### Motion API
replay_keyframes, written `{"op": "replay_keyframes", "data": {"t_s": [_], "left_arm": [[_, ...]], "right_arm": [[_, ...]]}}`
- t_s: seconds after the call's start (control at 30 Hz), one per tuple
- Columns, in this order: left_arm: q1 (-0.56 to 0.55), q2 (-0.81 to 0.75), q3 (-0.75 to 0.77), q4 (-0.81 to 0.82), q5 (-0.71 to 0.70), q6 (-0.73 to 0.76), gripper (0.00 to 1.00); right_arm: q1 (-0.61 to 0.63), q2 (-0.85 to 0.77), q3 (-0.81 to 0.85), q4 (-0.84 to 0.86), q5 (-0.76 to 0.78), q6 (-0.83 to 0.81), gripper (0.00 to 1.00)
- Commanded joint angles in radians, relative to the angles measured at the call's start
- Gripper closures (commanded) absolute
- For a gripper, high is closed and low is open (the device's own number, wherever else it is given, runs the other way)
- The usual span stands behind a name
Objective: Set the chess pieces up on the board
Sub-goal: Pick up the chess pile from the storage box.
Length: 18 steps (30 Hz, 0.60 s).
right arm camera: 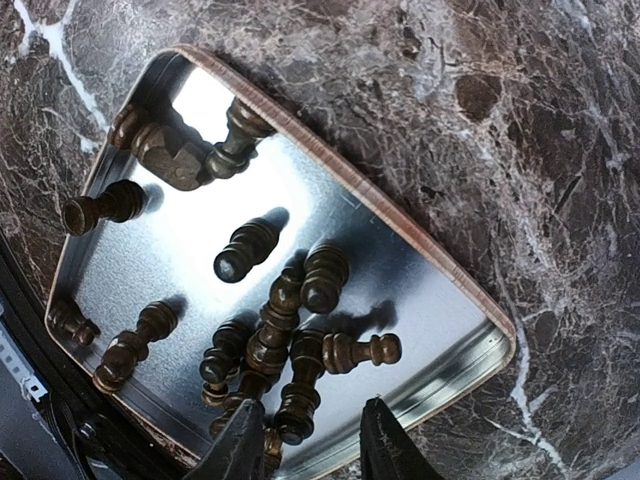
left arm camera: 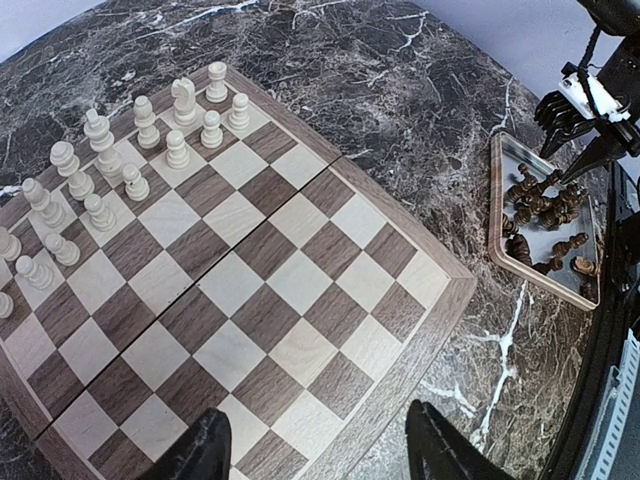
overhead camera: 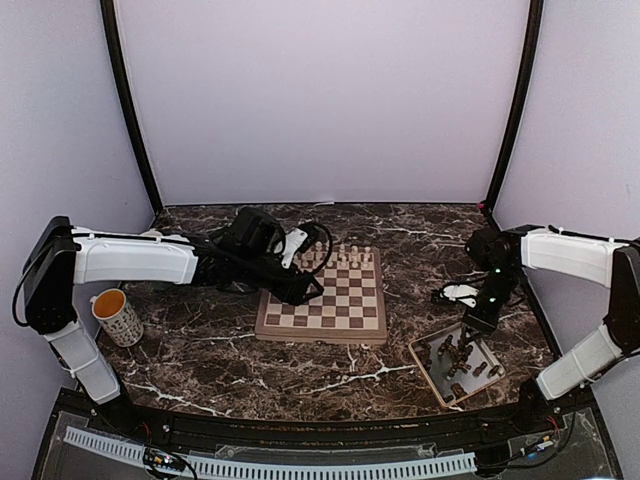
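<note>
Hovering right pincer (right arm camera: 312, 445), parted and empty, over tiny dark brown wooden chessmen (right arm camera: 270, 335): likely light, rigid, roll-prone; grip across neck.

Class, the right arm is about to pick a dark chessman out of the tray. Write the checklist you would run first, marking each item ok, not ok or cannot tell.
1. Right gripper open, gripping nothing: ok.
2. It hangs above the small dark brown wooden chess pieces in the shallow square metal-floored tray: ok.
3. One piece lying alone under it: not ok; they lie piled, touching.
4. Rows of the square checkered wooden board opposite the pale cream chessmen free: ok.
5. Left gripper away from the board: not ok; it hangs open over its edge.
</note>
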Motion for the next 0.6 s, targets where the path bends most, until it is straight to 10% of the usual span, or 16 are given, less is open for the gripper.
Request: {"op": "replay_keyframes", "data": {"t_s": [0.0, 0.57], "left_arm": [[-0.006, 0.009, 0.018, 0.012, -0.014, -0.003, 0.38], [-0.010, 0.027, 0.014, 0.019, -0.006, 0.001, 0.38]], "right_arm": [[0.004, 0.014, -0.015, -0.004, -0.014, 0.012, 0.67], [-0.006, -0.010, 0.044, -0.063, -0.015, 0.012, 1.00]]}}
